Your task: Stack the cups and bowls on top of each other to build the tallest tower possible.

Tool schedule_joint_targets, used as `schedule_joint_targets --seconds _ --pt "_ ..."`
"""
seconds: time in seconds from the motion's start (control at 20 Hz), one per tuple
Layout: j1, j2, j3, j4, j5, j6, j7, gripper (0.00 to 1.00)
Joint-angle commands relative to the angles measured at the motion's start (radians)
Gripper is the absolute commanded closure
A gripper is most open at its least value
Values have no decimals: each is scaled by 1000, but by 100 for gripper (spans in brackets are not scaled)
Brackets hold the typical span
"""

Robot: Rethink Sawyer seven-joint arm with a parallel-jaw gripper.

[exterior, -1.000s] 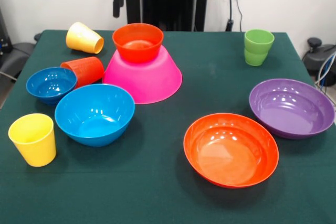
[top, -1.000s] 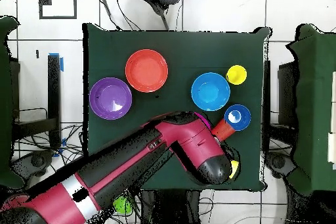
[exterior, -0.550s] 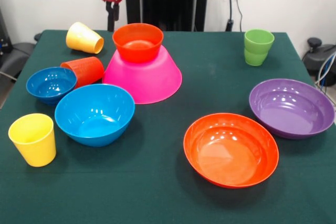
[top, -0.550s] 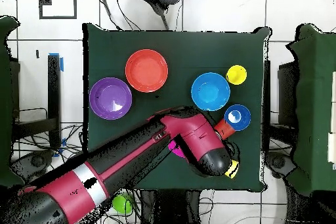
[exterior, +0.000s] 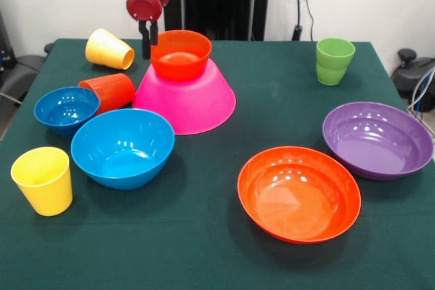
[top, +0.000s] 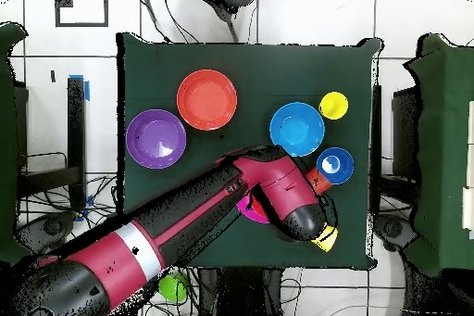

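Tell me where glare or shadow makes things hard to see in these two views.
Front view: white glare spots sit inside the purple bowl, the wide orange bowl and the medium blue bowl; shadows on the table are soft. Overhead view: the arm hides most of the pink bowl, so only a pink sliver shows.

Table (exterior: 204,236), covered in dark green cloth, is carrying all items. Large pink bowl (exterior: 187,100) is sitting upside down towards the far side. Medium blue bowl (exterior: 122,147) is standing upright in front of it, small blue bowl (exterior: 66,109) just beside. Orange-red cup (exterior: 109,92) is lying on its side, touching the small blue bowl; one yellow cup (exterior: 109,49) is lying tipped behind it. Second yellow cup (exterior: 43,180) is standing upright at the near left. Shallow orange bowl (exterior: 299,193) and shallow purple bowl (exterior: 377,139) are sitting side by side at right; green cup (exterior: 334,61) is standing upright far right
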Motion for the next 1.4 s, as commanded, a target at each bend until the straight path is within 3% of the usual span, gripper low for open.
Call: schedule_joint_targets --seconds 0.05,0.4,0.65,1.15,1.4 --pt "-51 -30 240 -99 98 2 121 0" --pt "-90 -34 267 -68 214 102 59 0" --pt "-145 -56 291 -27 313 111 -211 0" --pt "-222 -87 320 45 352 -16 -514 0" --pt "-239 -104 329 48 349 -34 -574 0"
